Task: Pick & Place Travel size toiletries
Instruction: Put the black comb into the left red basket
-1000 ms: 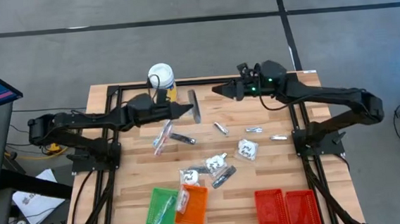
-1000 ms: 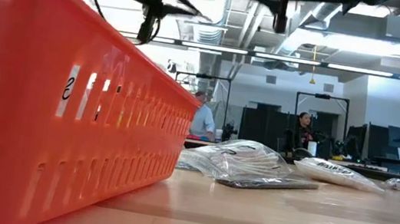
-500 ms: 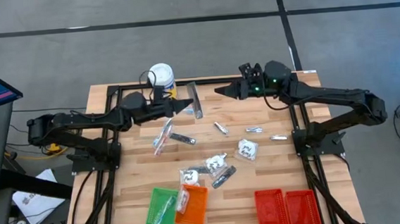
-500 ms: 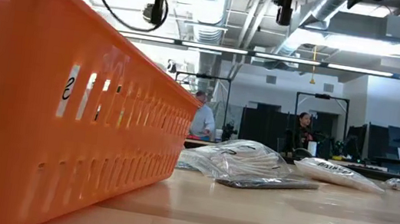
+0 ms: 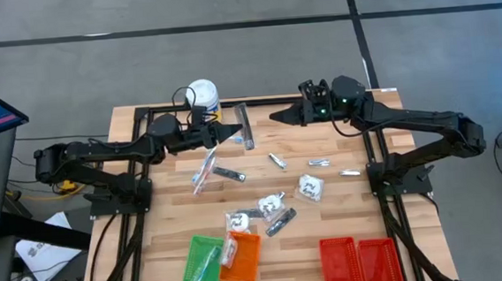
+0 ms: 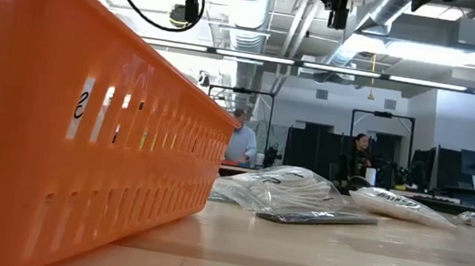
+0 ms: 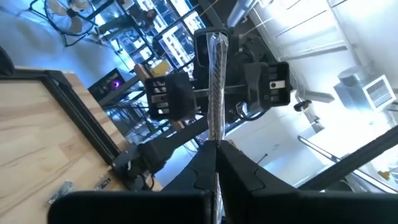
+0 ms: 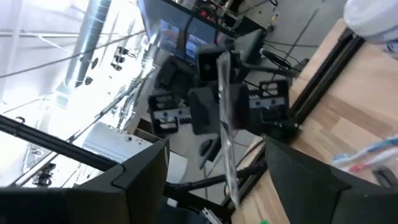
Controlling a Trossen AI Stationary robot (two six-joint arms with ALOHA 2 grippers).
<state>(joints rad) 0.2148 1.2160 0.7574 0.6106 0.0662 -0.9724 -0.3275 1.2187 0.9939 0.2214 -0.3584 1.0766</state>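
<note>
My left gripper (image 5: 235, 134) is held high over the table's far middle, shut on a slim silvery clear-wrapped strip (image 5: 246, 127), one of the travel size toiletries. In the left wrist view the strip (image 7: 216, 81) rises from that gripper (image 7: 216, 146). My right gripper (image 5: 273, 117) faces it from the right, open and a short way off. In the right wrist view the strip (image 8: 224, 118) shows between the spread fingers of that gripper (image 8: 216, 148), untouched. More toiletries (image 5: 273, 205) lie flat on the wood: white packets, dark tubes, a pink-tinted stick (image 5: 204, 172). My left gripper pinches the strip between its two fingers, at a spot (image 7: 215, 138) near its middle. The fingers come about level from the table's left and lie across the strip. The strip is lifted clear of the table, and it stands out to both sides of the fingertips.
A white-lidded tub (image 5: 202, 94) stands at the far edge behind my left arm. Green (image 5: 201, 261) and orange (image 5: 243, 256) trays sit at the near edge, and red trays (image 5: 362, 261) at the near right. Black frame rails (image 5: 137, 157) run along both sides. People show in the room beyond.
My left gripper has tipped up from a downward slant to about level and has risen a little, still shut on the strip. The strip has swung up with it and stays clear of the table. My right arm has stayed in place.
</note>
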